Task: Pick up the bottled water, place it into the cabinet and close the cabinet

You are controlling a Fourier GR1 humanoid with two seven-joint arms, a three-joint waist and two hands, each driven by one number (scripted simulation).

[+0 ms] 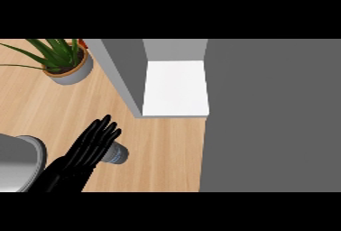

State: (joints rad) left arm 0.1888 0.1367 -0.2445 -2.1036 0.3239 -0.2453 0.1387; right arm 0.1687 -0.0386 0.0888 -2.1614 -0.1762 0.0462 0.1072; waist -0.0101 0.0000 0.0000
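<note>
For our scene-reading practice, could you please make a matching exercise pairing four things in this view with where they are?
Things:
1. potted plant
2. bottled water
3. cabinet
4. left hand

Places:
A. open, at the counter's far edge
B. top left corner of the counter
C. beside the bottle, fingers straight
D. on the counter, partly hidden by the hand

Pairs: 1-B, 2-D, 3-A, 4-C

Only one hand (90, 146) in view, black, entering from the lower left edge. Fingers (103, 128) straight and close together, pointing up and to the right. Grey forearm not visible; other hand not visible.
</note>
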